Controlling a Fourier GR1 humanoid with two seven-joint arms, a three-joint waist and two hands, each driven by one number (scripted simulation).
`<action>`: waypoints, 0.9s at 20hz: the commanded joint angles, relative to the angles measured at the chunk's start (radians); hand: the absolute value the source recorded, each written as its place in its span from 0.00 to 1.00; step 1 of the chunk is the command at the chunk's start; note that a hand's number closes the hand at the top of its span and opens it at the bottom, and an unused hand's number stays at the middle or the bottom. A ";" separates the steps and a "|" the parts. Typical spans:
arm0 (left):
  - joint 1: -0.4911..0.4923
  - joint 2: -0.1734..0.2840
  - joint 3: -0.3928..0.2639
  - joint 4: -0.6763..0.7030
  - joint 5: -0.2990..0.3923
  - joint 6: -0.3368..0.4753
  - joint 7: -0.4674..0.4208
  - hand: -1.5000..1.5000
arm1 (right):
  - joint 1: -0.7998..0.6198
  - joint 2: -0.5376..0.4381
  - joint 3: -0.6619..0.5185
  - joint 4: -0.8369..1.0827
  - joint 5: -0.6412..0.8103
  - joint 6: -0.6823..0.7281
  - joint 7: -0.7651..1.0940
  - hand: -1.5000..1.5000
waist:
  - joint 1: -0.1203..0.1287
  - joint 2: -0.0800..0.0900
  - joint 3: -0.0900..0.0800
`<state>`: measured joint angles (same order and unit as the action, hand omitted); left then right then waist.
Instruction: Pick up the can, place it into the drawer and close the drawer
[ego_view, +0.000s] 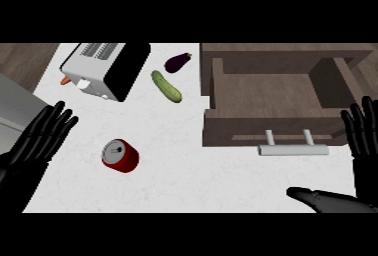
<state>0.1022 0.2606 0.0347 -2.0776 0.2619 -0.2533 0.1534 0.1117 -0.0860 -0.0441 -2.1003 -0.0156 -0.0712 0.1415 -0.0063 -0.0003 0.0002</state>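
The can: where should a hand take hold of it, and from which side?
Probably around the red side wall of the can, below its grey top. It stands roughly upright in open counter, so a sideways wrap fits. It sits left of centre, nearer the open left hand, so coming from the left looks easiest.

The tabletop (192, 165) looks like white stone, smooth and faintly veined. The drawer (277, 95) is matt brown wood with visible grain; its handle (292, 149) at the front is pale brushed metal. Left of the drawer, the can (119, 156) has a glossy red side and a dull silver metal lid. The toaster (103, 67) shows light metal and a shiny black side. Both hands look like matt black plastic.
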 joint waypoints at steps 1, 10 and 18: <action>0.016 0.068 0.064 0.034 0.097 -0.071 0.075 0.00 | 0.033 -0.007 -0.054 -0.003 -0.009 -0.022 0.058 0.00 | 0.005 0.000 0.000; 0.140 0.072 0.199 -0.121 0.229 -0.155 0.143 0.00 | 0.158 -0.058 -0.200 -0.061 -0.159 0.117 0.006 0.00 | 0.006 -0.002 0.000; 0.100 0.070 0.275 -0.093 0.367 -0.114 0.275 0.00 | 0.215 -0.048 -0.263 -0.019 -0.224 0.214 -0.073 0.00 | 0.004 -0.001 0.000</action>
<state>0.2228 0.3280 0.2652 -2.2117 0.5542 -0.3772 0.3858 0.3193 -0.1306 -0.2816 -2.1162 -0.2149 0.1127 0.0758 -0.0016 -0.0018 0.0004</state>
